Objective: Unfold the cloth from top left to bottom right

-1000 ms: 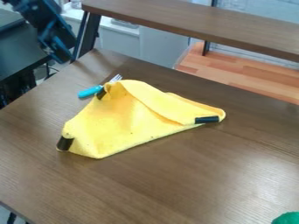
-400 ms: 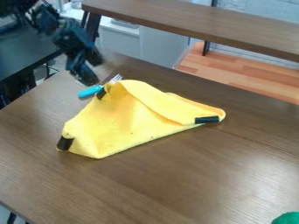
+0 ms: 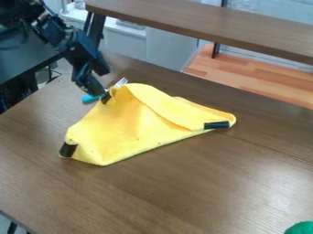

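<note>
I have my gripper right by the fork and the far left corner of the cloth, and it's spread open.

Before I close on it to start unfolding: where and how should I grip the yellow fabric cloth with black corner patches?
I'd pinch the yellow cloth at its top-left black patch, coming down from the upper left. That corner stands up in a peak, so it should offer an edge. Avoid the teal-handled fork close beside it.
</note>
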`<state>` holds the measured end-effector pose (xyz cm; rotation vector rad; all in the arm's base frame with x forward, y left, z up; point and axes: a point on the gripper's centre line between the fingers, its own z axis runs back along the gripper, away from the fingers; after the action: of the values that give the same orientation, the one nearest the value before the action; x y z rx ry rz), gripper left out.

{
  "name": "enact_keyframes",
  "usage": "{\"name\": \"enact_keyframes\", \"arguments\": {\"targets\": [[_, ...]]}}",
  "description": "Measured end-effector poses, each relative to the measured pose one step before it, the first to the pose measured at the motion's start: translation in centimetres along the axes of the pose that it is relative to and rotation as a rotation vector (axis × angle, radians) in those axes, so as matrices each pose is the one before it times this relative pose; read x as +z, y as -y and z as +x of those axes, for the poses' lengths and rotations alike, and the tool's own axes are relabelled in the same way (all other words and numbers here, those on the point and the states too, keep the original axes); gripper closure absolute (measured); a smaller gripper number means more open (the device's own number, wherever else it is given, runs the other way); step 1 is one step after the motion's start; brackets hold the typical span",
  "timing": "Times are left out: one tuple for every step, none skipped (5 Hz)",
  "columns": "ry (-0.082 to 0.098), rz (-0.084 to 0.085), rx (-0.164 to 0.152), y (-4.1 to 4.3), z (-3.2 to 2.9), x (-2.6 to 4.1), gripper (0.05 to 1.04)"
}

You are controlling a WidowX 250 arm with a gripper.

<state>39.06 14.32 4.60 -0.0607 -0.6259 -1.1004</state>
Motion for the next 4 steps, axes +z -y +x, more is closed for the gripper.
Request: {"name": "enact_keyframes", "arguments": {"targets": [[-0.0106, -0.0198, -0.0058, 0.219, -0.444, -0.985, 0.083], [-0.0056, -0.0001, -0.0085, -0.150, -0.389, -0.710, 0.083], [0.0051, -0.0005, -0.0199, -0.011, 0.629, -0.460, 0.119], [0.0072, 0.0153, -0.0080, -0.166, 0.297, -0.507, 0.394]]}}
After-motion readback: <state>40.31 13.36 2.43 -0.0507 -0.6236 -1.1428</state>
